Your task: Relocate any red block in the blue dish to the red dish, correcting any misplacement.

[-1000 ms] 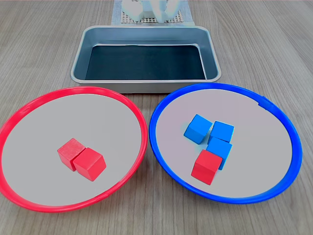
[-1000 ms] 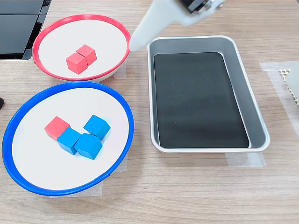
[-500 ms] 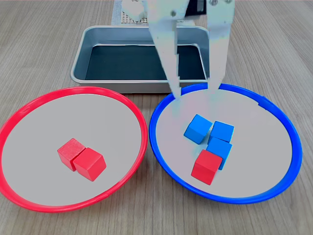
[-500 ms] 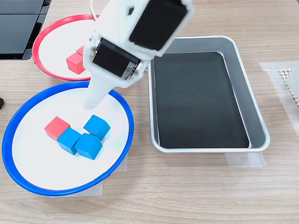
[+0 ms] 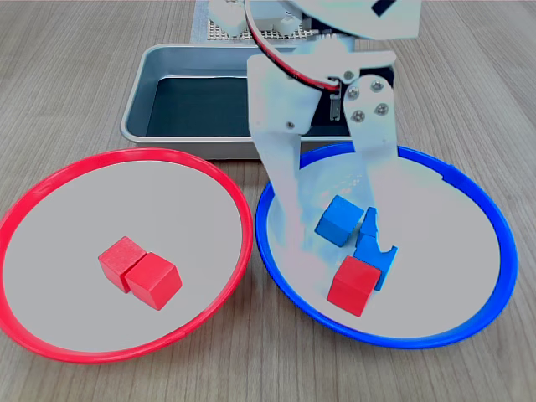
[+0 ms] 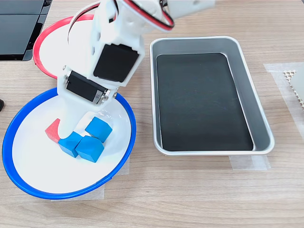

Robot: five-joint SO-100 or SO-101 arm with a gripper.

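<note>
You are looking at the approach step of the pick: the gripper (image 5: 339, 251) hangs low inside the blue dish (image 5: 490, 219), its white fingers (image 5: 285, 213) spread, one reaching down on the first exterior view's left of the block cluster and the other coming down among the blue blocks (image 5: 339, 220). The jaws are parted and grasp nothing. The red block (image 5: 353, 286) that has to move sits at the near edge of that cluster in the first exterior view, touching a blue block behind it; in the second exterior view the same red block (image 6: 51, 131) shows only partly, with a finger in front of it. The red dish (image 5: 21, 209) stands just beside the blue one, on the first exterior view's left, and already holds two red blocks (image 5: 140, 274) pressed side by side. The metal tray (image 5: 136, 92) behind both dishes holds no blocks. From these pictures you cannot tell whether the fingers already bracket the red block or stand short of it; in the first exterior view the tips appear to lie behind it. The next move, in that case, calls for you to bring the open jaws over the red block alone, so that one finger slips between it and the touching blue block, then to lower and close. Expect the neighbouring blue block to be nudged, and check that it is not caught together with the red one before lifting towards the red dish.
</note>
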